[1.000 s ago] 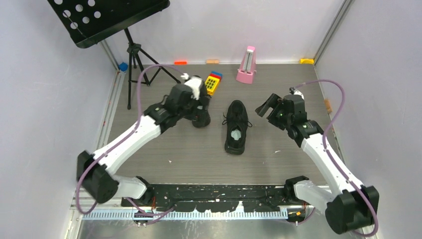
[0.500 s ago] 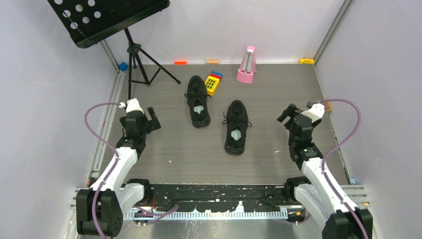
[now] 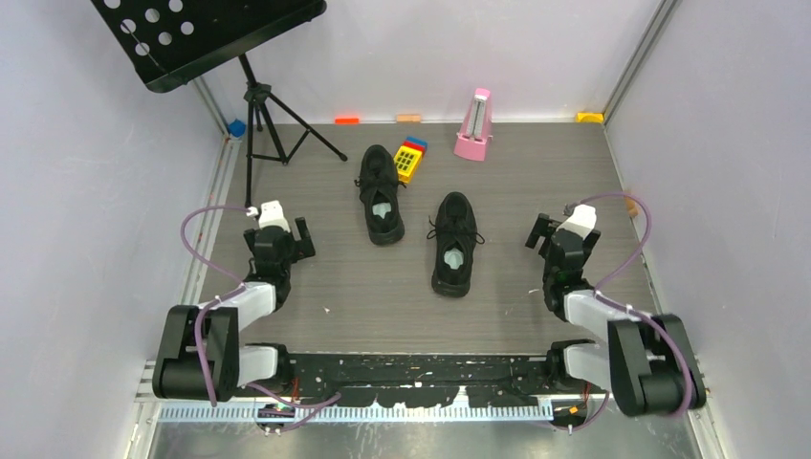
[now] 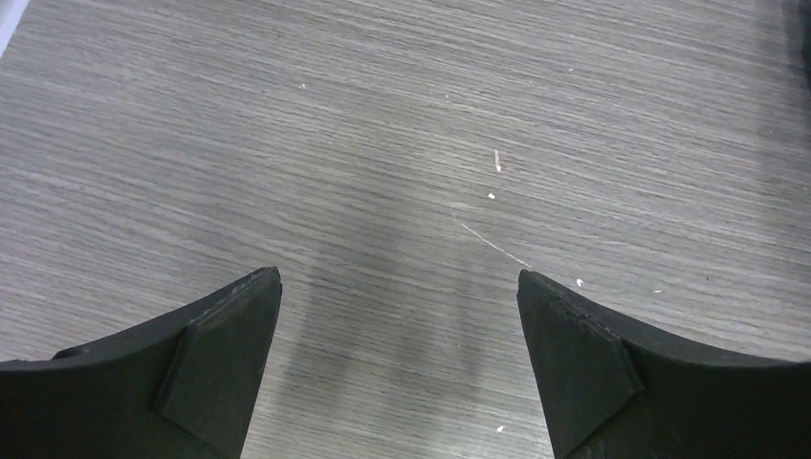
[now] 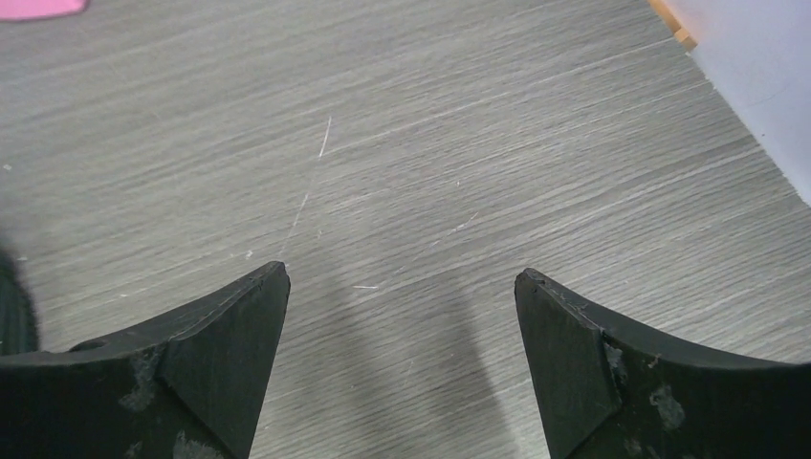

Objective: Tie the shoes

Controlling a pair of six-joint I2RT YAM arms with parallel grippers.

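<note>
Left arm [image 3: 251,298] and right arm [image 3: 585,308] have withdrawn to the surface's [image 3: 383,306] left and right sides, jaws apart and empty, off the shoes [image 3: 453,244]; tying seems finished.

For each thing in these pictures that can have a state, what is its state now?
left gripper: open, empty.
right gripper: open, empty.
far shoe: upright on its sole, not held; knot too small to tell.
near shoe: upright on its sole, not held; lace ends spread sideways.
metronome: standing upright.
music stand: standing on its tripod.
</note>
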